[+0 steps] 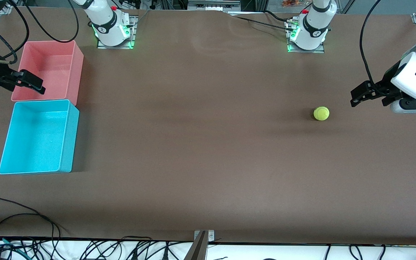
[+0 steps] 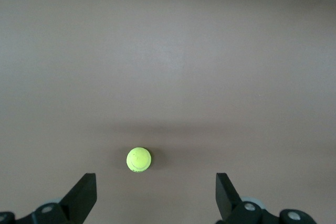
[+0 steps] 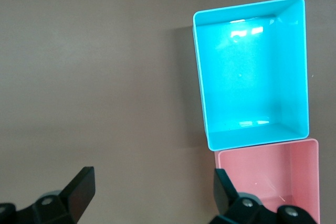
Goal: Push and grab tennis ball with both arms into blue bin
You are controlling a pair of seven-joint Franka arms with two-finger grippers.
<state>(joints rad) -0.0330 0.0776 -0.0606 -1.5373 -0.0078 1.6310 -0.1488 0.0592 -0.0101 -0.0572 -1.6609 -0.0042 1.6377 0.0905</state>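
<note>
At the right of the front frame, on the brown table (image 1: 200, 144), we see the tennis ball (image 1: 321, 113), our left hand (image 1: 359, 96) poised nearby with fingers apart. Our right hand (image 1: 29, 82), fingers likewise apart, hangs at the left edge over the pink bin (image 1: 76, 72); the blue bin (image 1: 69, 141) sits just below.

Left arm is reaching in from the left arm's end of the table, wrist tilted down. Left gripper (image 1: 360, 94) is hovering in the air, fingers (image 2: 84, 195) standing wide apart, holding nothing. Right arm is waiting at the right arm's end. Right gripper (image 1: 31, 82) is hanging in the air, fingers (image 3: 81, 190) spread wide, empty.
</note>
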